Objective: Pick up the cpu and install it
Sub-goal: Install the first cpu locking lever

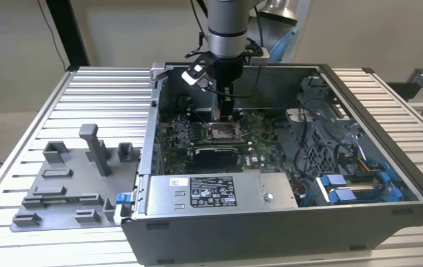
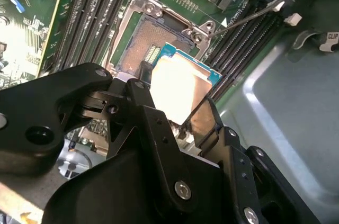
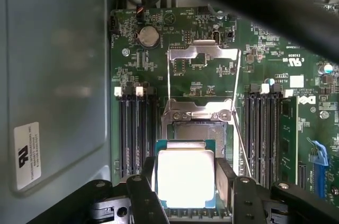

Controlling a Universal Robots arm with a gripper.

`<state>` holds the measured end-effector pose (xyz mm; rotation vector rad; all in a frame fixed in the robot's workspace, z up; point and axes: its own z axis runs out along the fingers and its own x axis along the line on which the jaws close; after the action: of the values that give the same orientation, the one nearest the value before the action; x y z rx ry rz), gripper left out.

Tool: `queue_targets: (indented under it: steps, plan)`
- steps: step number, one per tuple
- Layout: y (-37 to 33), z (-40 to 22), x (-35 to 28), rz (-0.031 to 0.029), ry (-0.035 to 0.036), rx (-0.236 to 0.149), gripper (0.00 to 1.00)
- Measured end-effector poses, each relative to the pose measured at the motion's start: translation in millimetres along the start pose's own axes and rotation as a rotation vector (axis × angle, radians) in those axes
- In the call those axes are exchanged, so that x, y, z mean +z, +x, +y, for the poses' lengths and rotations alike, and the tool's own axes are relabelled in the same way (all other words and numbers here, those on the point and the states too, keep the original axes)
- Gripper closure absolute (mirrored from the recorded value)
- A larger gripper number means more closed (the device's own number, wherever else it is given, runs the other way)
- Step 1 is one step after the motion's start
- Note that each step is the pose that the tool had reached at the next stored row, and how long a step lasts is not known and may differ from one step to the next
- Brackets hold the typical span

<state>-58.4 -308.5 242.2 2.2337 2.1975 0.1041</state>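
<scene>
Clamping cpu edgewise, gripper near socket.

Cpu glossy bright metal top; pincer matt black.

A black-and-white label lies on top of the power supply at the near side of the case. A small white sticker sits just to the exterior view's left of it. The lettering on both is too small to read. In the first wrist view a white sticker bearing a dark symbol sits on the grey case wall, and white printed marks stand on the green motherboard. The top of the cpu glares white, so any marking there cannot be told.
</scene>
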Motion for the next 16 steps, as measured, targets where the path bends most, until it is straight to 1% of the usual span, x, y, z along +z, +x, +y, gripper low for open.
queue_targets:
  steps: [8,16]
  plan:
    - [-3.7,1.7,4.9,0.0,0.0006,0.0,1.0]
    - [-9.1,2.8,10.6,-0.0001,0.0038,0.0,1.0]
